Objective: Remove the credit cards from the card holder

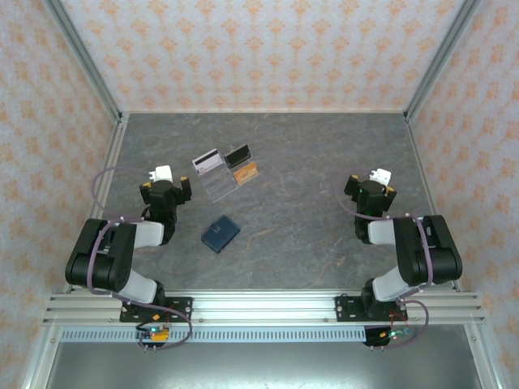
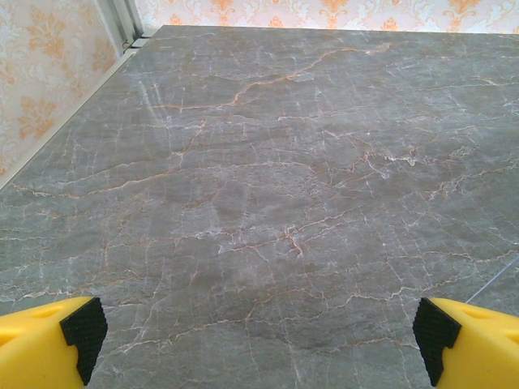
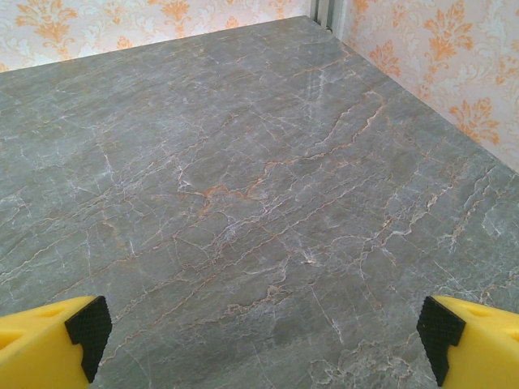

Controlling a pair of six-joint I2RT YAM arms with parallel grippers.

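Card holder lies folded, credit cards presumably inside. Left gripper up-left of it, right gripper well right, both gaping and empty. Pin one flap, lift the tab gently.

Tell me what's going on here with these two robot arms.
Nothing is being handled yet. Both arms sit back near their bases, the left hand and right hand open and empty. The dark navy card holder lies closed on the table between them, untouched. Beyond it is a clear acrylic stand holding a few cards.
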